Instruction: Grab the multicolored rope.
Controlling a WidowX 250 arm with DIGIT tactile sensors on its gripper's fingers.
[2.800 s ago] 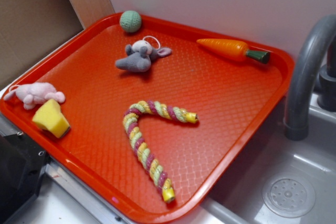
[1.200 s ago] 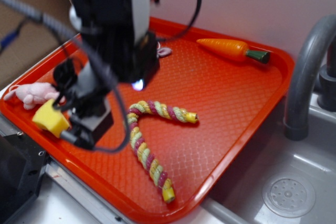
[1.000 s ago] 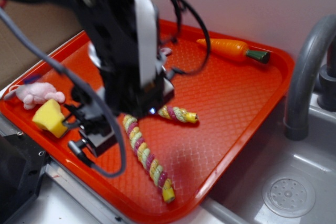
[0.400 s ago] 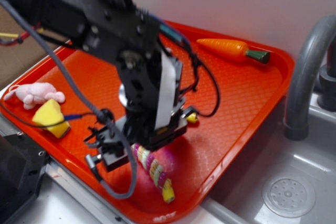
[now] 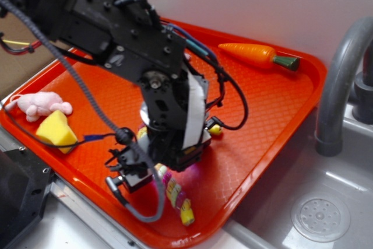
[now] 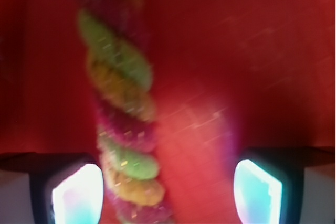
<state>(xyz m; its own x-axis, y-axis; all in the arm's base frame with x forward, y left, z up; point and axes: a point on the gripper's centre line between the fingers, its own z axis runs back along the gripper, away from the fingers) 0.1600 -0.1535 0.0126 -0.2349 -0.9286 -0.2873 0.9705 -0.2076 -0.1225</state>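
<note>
Red tray lies bare right of the multicolored rope, which sits between the wide-open, empty gripper.

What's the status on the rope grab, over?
Gripper open, low over the tray. Multicolored rope between the fingers, nearer one side, not yet gripped. Nothing in the way; carrot well clear.

red tray | carrot far corner | pink plush touching yellow sponge | grey faucet
</note>
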